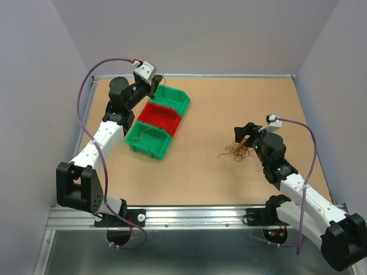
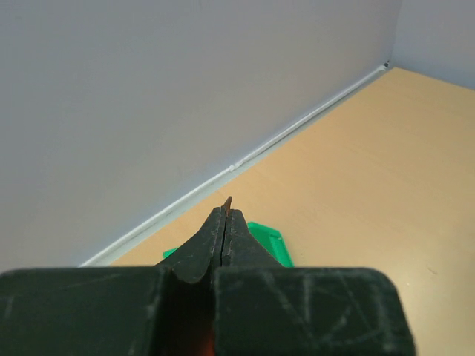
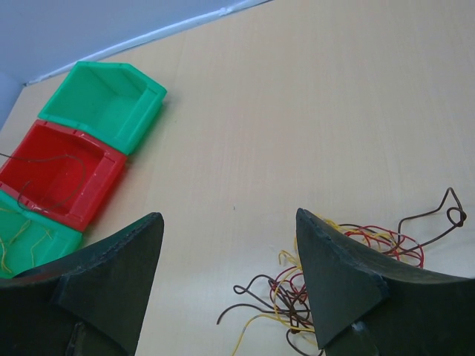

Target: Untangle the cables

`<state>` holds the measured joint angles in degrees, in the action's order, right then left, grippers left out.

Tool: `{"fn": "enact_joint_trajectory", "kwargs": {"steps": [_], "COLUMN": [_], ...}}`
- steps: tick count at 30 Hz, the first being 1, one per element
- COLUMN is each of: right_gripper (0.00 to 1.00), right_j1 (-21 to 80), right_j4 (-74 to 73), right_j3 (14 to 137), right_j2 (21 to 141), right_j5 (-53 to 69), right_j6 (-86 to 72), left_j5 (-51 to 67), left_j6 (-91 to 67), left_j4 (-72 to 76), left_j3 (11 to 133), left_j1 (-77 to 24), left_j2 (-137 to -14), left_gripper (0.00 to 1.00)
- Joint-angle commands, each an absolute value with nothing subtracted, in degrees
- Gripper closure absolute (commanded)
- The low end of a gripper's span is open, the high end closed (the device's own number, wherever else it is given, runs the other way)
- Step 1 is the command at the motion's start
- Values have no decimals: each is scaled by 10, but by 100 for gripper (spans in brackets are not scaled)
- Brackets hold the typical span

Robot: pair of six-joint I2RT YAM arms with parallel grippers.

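Observation:
A loose clump of cables (image 1: 237,152), red, yellow and dark brown, lies on the table right of centre. My right gripper (image 1: 245,135) hovers well above the clump's far side, open and empty. In the right wrist view the cables (image 3: 349,274) spread under and beside the right finger (image 3: 341,274) of that gripper (image 3: 226,215). My left gripper (image 1: 150,80) is raised over the far green bin (image 1: 173,98). Its jaws (image 2: 226,211) are shut, with a thin brown cable tip (image 2: 228,200) poking out between them.
Three bins stand in a diagonal row at the left: far green bin (image 3: 104,96), empty red bin (image 3: 63,174), near green bin (image 3: 22,237) holding yellow wires. Grey walls enclose the table on three sides.

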<state>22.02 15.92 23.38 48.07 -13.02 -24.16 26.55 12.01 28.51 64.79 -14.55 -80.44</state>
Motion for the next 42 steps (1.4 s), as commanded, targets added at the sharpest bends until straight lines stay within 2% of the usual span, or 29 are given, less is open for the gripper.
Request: {"fn": "enact_joint_trajectory", "kwargs": {"steps": [1,7,9,12,16,20,24,32,35,42], "right_gripper": [23,23,23,23,23,23,23,23,23,23], "right_j1": [217,217,217,216,217,217,217,216,217,216], "right_j4": [189,189,187,185,185,185,186,191,192,191], "right_j3": [215,219,218,216,218,216,215,220,221,221], "right_j2": [473,482,479,476,474,474,474,485,490,488], "right_j5": [-122,-110,-110,-111,-105,-105,-105,-96,-95,-96], "right_j6": [-233,-229,-225,-222,-223,-226,-227,-230,-230,-229], "left_j5": [271,268,273,199,107,69,46,150,276,240], "left_j6": [132,161,187,200,127,63,54,91,139,222], "left_j4": [363,343,347,389,374,345,352,374,346,185], "left_j3": [629,608,566,514,561,606,586,525,522,596], "left_j1": [-146,-142,-139,-134,-91,-46,-28,-27,-33,-99], "left_j2": [-780,-759,-739,-733,-776,-802,-803,-793,-792,-861], "left_gripper": [100,100,100,100,100,100,100,100,100,100]}}
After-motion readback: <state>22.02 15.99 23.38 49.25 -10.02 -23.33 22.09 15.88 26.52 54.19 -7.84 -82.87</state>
